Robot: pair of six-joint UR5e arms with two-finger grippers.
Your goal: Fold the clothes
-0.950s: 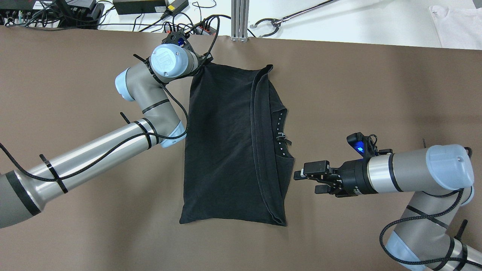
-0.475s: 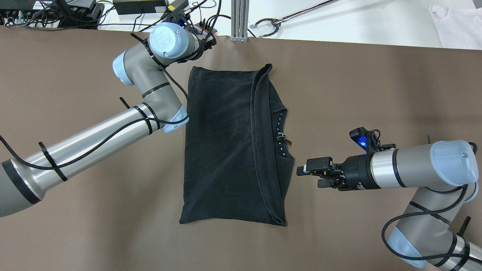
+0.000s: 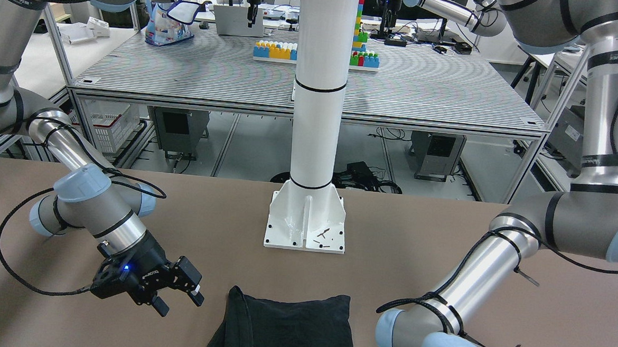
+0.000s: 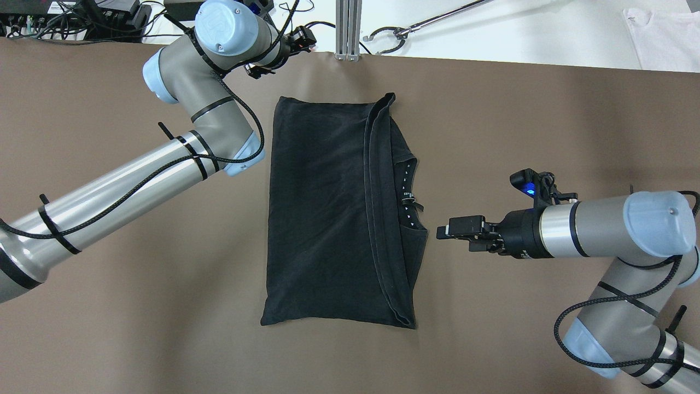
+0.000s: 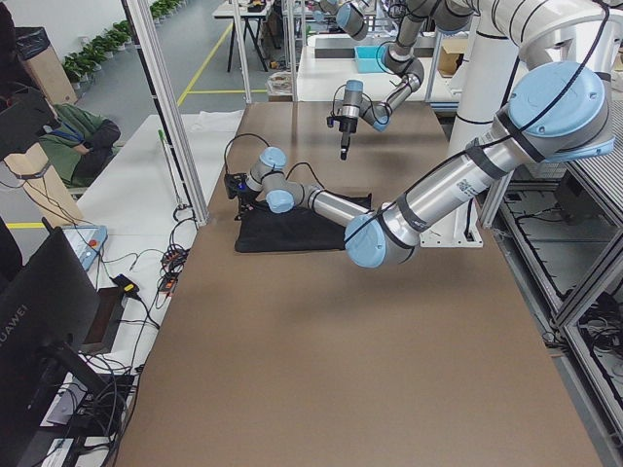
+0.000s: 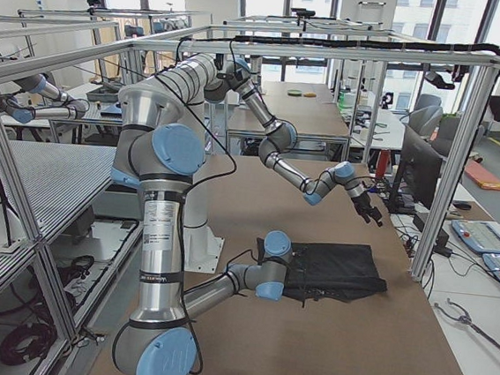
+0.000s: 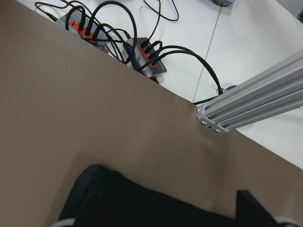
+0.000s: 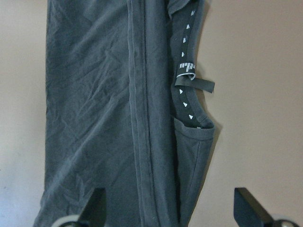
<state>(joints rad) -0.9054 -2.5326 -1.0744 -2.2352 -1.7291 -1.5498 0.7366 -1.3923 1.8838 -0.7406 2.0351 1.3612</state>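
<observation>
One black T-shirt (image 4: 328,208) lies folded flat at the middle of the brown table (image 4: 136,339), its neckline and single neck label (image 8: 194,84) turned toward 3 o'clock. Two grippers hang clear of it. The right gripper (image 4: 445,234) is just beside its 3 o'clock edge, fingers apart. The left gripper (image 4: 298,42) is near its 11 o'clock corner, fingers likewise apart.
</observation>
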